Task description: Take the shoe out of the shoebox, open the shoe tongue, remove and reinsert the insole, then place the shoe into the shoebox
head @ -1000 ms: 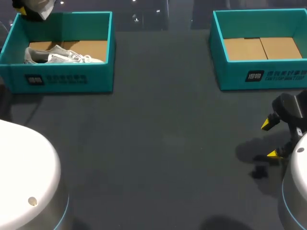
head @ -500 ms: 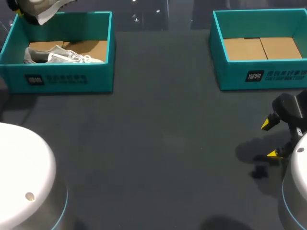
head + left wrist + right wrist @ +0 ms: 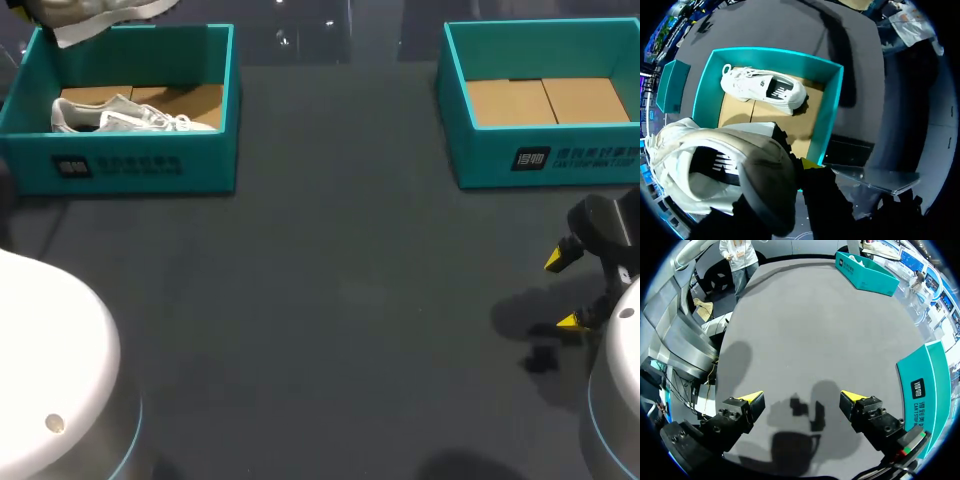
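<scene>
A white shoe hangs above the far left corner of the left teal shoebox, at the very back of the table. In the left wrist view my left gripper is shut on this shoe at its heel end, with one yellow tip showing beside the dark collar. Under it, a second white shoe lies on the cardboard floor of that shoebox; the same shoe shows in the head view. My right gripper stands open low over the table at the right edge, holding nothing.
A second teal shoebox with a bare cardboard floor stands at the back right, just beyond my right gripper; its wall is beside the right fingers. The white bases of my arms fill the near corners.
The shoe held by my left gripper has shifted a little right above the left shoebox's back corner. The right arm has not moved.
</scene>
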`<state>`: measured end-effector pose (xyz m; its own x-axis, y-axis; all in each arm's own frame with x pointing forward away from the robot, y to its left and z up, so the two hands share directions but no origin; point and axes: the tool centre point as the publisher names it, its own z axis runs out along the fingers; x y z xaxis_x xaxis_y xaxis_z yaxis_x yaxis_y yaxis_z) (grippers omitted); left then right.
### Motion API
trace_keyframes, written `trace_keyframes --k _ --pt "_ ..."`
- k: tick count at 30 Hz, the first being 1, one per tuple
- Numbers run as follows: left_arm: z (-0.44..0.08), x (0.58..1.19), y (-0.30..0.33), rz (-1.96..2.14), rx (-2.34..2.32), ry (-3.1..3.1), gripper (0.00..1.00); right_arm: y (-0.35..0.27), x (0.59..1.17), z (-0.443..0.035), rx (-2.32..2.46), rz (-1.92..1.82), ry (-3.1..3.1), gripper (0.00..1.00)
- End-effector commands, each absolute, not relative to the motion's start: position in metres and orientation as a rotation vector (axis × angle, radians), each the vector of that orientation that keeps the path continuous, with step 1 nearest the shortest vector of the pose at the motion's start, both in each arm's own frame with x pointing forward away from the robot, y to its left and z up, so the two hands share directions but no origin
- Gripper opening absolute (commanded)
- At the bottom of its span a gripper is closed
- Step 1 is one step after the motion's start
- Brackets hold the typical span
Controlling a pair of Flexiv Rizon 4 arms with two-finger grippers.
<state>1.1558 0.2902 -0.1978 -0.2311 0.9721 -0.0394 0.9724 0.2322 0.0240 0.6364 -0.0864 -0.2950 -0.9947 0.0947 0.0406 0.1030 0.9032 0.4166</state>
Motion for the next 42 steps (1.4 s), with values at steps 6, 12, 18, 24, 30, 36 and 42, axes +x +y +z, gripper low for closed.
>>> trace_keyframes --k 6,12,18,24,30,36,42 --pt "-0.200 1.171 0.296 -0.081 2.166 2.285 0.00 -0.086 0.635 -0.295 -0.161 -0.662 -3.049 1.00" --pt "-0.217 1.182 0.297 0.018 2.284 2.229 0.00 -0.086 0.635 -0.295 -0.161 -0.662 -3.049 1.00" --pt "-0.239 1.188 0.298 0.106 2.326 2.241 0.00 -0.086 0.635 -0.295 -0.161 -0.662 -3.049 1.00" --pt "-0.245 1.189 0.300 0.106 2.386 2.192 0.00 -0.086 0.635 -0.295 -0.161 -0.662 -3.049 1.00" --pt "-0.245 1.189 0.300 0.106 2.386 2.192 0.00 -0.086 0.635 -0.295 -0.161 -0.662 -3.049 1.00" --pt "-0.259 1.188 0.298 0.121 2.390 2.208 0.00 -0.086 0.635 -0.295 -0.161 -0.662 -3.049 1.00" --pt "-0.275 1.188 0.298 0.128 2.404 2.228 0.00 -0.086 0.635 -0.295 -0.161 -0.662 -3.049 1.00"
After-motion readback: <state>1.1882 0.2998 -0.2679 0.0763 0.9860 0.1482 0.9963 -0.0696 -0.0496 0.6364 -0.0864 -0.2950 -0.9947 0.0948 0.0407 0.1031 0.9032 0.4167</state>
